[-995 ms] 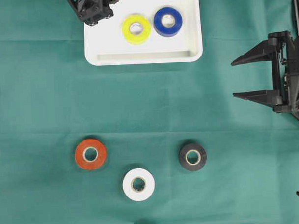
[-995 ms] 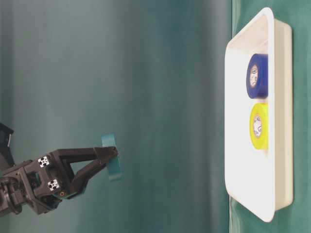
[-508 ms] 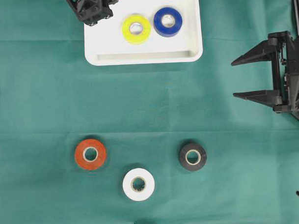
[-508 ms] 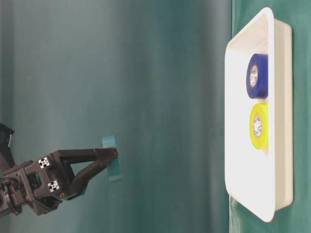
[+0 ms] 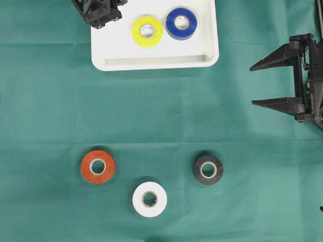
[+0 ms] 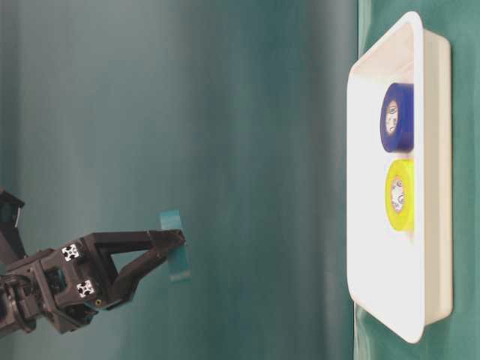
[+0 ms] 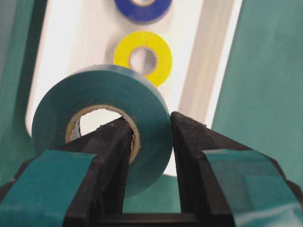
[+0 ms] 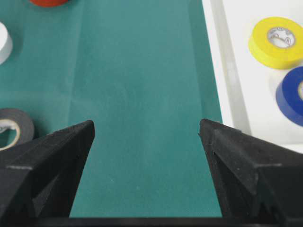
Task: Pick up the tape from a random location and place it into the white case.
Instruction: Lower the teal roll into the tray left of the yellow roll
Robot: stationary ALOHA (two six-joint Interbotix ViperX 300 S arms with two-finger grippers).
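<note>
Teal roll of plastic tape (image 7: 102,142), held on edge above the far left part of the white case, its flat faces upright and its bore axis running level, across the closed jaws. The left gripper (image 7: 150,137) is clamped on the roll's wall, one finger (image 7: 111,156) passing through the cardboard core and the other pressing the outer face; in the table-level view the roll (image 6: 175,251) hangs at the fingertips, well clear of the case's floor. The white case (image 5: 154,62), a shallow rectangular plastic tray with rounded corners and a raised rim, lies at the far edge of the green cloth-covered surface (image 5: 166,115), its long axis along that edge. Inside it a yellow tape roll (image 5: 147,31) and a blue tape roll (image 5: 181,23) lie flat, just beside each other toward its right side; the left part of the floor is bare white. The right gripper (image 5: 258,84) rests at the right edge of the surface, jaws spread wide and holding nothing. Near the front edge an orange tape roll (image 5: 98,166), a white tape roll (image 5: 149,199) and a black tape roll (image 5: 208,169) lie flat, apart from one another, with a broad band of bare cloth between them and the case.
</note>
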